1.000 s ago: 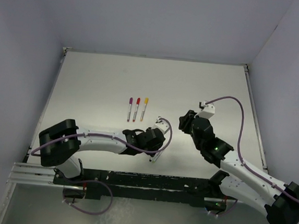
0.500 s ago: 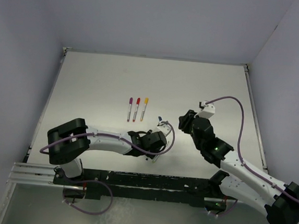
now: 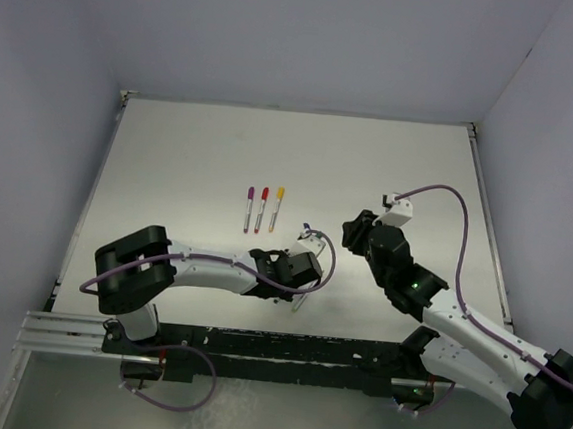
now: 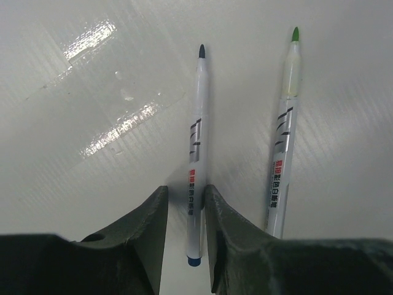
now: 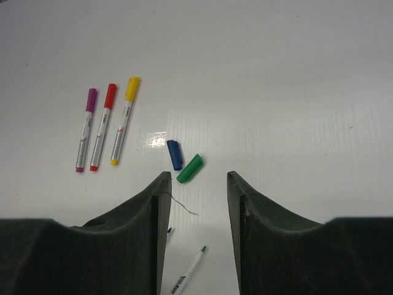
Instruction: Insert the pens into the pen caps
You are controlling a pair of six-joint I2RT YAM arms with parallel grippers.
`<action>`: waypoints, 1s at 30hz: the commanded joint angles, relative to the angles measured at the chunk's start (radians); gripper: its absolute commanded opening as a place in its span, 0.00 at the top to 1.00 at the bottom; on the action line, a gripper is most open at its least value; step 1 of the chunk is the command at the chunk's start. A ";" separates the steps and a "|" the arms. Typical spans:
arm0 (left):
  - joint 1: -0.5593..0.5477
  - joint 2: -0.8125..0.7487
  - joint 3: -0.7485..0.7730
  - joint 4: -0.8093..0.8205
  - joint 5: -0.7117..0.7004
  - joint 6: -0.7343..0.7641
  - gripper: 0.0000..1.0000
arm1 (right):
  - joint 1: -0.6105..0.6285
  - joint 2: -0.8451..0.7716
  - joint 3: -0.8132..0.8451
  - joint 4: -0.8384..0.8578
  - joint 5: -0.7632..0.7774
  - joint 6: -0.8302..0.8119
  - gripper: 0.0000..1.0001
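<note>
In the left wrist view my left gripper (image 4: 185,188) straddles the rear end of a blue-tipped pen (image 4: 198,129) lying on the table. The right finger touches the barrel and a small gap shows on the left. A green-tipped pen (image 4: 284,123) lies just right of it. In the right wrist view my right gripper (image 5: 196,178) is open and empty above the table. The blue cap (image 5: 175,154) and green cap (image 5: 190,168) lie side by side ahead of it, and the green-tipped pen (image 5: 190,270) lies below. In the top view the left gripper (image 3: 297,276) is low and the right gripper (image 3: 353,235) hovers beside it.
Three capped pens, purple (image 5: 86,129), red (image 5: 103,126) and yellow (image 5: 123,120), lie in a row at the left; they also show in the top view (image 3: 263,207). A thin thread (image 5: 184,206) lies by my right gripper's left finger. Walls enclose the white table (image 3: 192,146).
My left arm has shifted a little to the right and its gripper has settled around the blue-tipped pen. The right arm has not moved.
</note>
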State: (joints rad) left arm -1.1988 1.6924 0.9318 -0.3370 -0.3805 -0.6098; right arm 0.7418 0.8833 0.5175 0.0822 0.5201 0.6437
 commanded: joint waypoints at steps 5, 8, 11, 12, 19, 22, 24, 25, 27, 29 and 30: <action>-0.002 0.043 -0.002 -0.150 -0.013 -0.022 0.66 | -0.004 0.004 0.023 0.055 -0.006 -0.002 0.56; -0.002 0.052 -0.005 -0.133 -0.006 -0.010 0.66 | -0.004 0.011 0.029 0.053 -0.008 -0.003 0.56; -0.001 0.064 -0.015 -0.106 0.001 0.004 0.66 | -0.004 0.010 0.032 0.050 -0.009 -0.007 0.57; 0.001 0.070 -0.017 -0.096 0.007 0.011 0.66 | -0.005 0.008 0.032 0.050 -0.009 -0.006 0.56; 0.007 0.102 -0.010 -0.076 0.038 0.030 0.66 | -0.004 -0.002 0.031 0.047 -0.009 0.002 0.56; 0.010 0.107 -0.013 -0.083 0.054 0.026 0.70 | -0.005 -0.005 0.029 0.047 -0.008 0.004 0.56; 0.011 0.108 -0.014 -0.100 0.063 0.018 0.72 | -0.004 -0.007 0.029 0.044 -0.005 0.006 0.56; 0.011 0.109 -0.014 -0.109 0.067 0.014 0.72 | -0.004 -0.009 0.029 0.042 -0.005 0.007 0.56; 0.011 0.106 -0.017 -0.126 0.082 0.008 0.74 | -0.004 -0.012 0.029 0.041 -0.003 0.010 0.56; 0.011 0.102 -0.016 -0.144 0.102 0.002 0.76 | -0.005 -0.015 0.031 0.039 -0.002 0.013 0.56; 0.012 0.101 -0.017 -0.152 0.113 0.001 0.76 | -0.004 -0.017 0.031 0.038 -0.002 0.014 0.56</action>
State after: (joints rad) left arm -1.1915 1.7287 0.9607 -0.3370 -0.3702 -0.6079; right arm 0.7391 0.8909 0.5175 0.0986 0.5053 0.6449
